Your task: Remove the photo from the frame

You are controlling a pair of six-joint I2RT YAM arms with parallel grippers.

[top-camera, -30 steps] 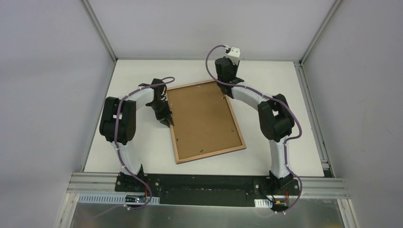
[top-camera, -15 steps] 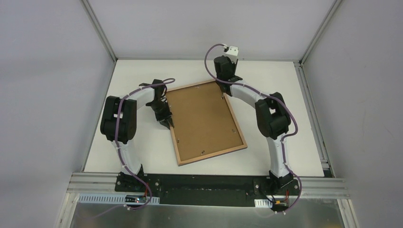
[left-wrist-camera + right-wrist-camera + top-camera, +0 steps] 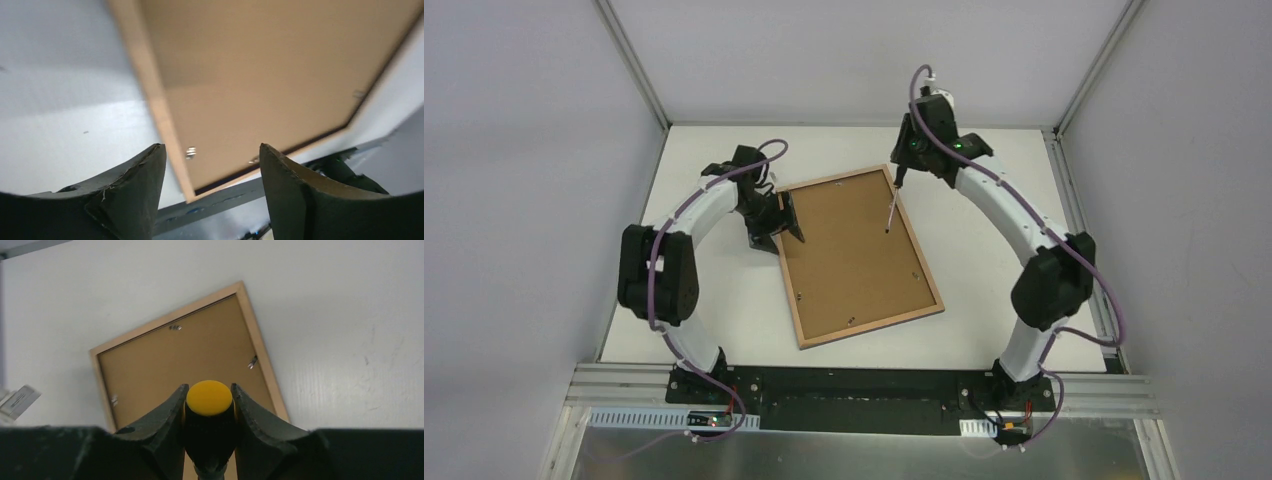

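One frame [image 3: 872,325], back side up on the white worktop [image 3: 724,300], set askew, with a brown backing board [image 3: 854,255] inside a light wood rim. At the frame's left edge, towards its far corner: left end effector [image 3: 210,150], released, jaws spread wide, gripping nothing, the rim in view between them. Above the frame's far right corner: right end effector [image 3: 208,387], clenched on a yellow-capped tool [image 3: 209,399]. Thin shaft slanting down, tip in the air above the board close to the frame's right rim.

The frame [image 3: 861,255] shows matt brown fibreboard and a pale wood rim on a smooth table [image 3: 744,310].
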